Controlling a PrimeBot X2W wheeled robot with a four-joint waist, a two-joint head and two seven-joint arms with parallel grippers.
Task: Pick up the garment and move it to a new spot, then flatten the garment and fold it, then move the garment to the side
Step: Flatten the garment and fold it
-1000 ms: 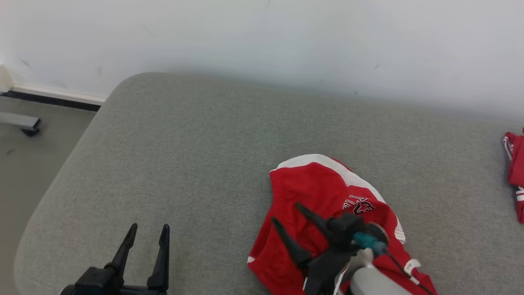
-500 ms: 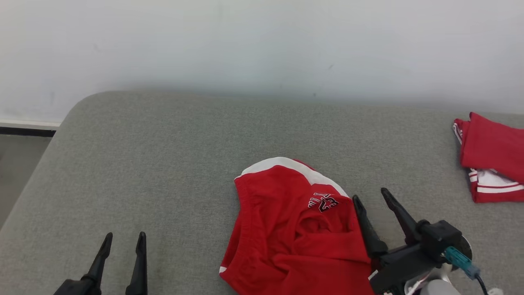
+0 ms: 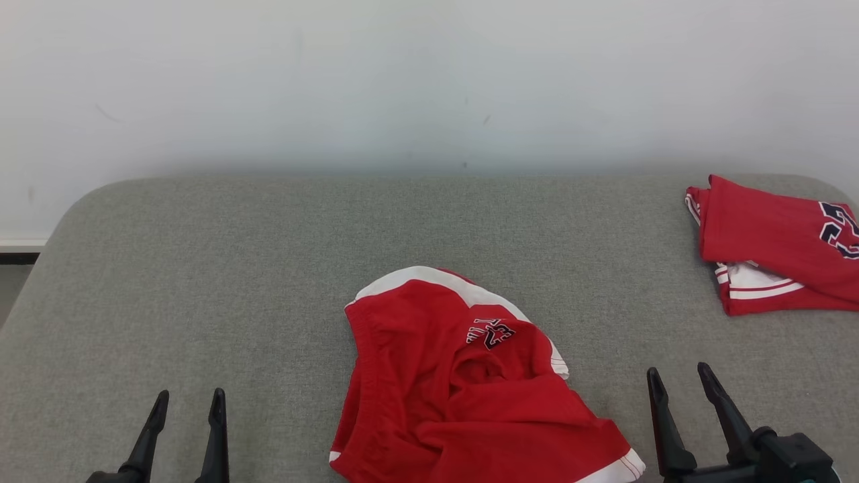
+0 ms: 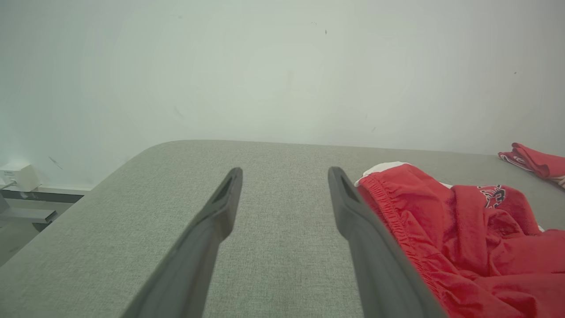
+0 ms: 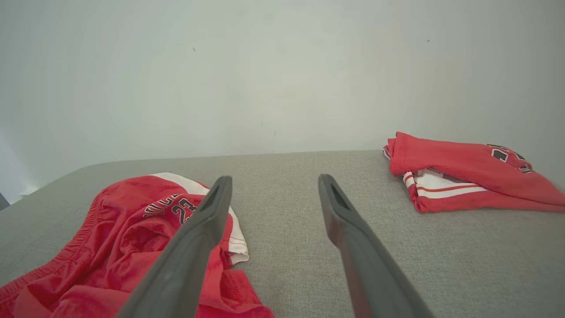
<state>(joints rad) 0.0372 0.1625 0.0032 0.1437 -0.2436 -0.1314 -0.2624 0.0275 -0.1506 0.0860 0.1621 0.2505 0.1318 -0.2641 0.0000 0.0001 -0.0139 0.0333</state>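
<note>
Both spread empty, left end effector (image 3: 190, 394) and right end effector (image 3: 676, 369) flank a bottom-cropped garment (image 3: 429, 389), perhaps shorts.

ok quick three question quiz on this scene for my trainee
1. True or false: the crumpled red shorts are already folded flat.
2. The folded red garment lies on which part of the grey cushion? A far right, B centre, C far left.
3. How do both arms' jaws stand?
Key: 1 false; 2 A; 3 open, holding nothing.
</note>
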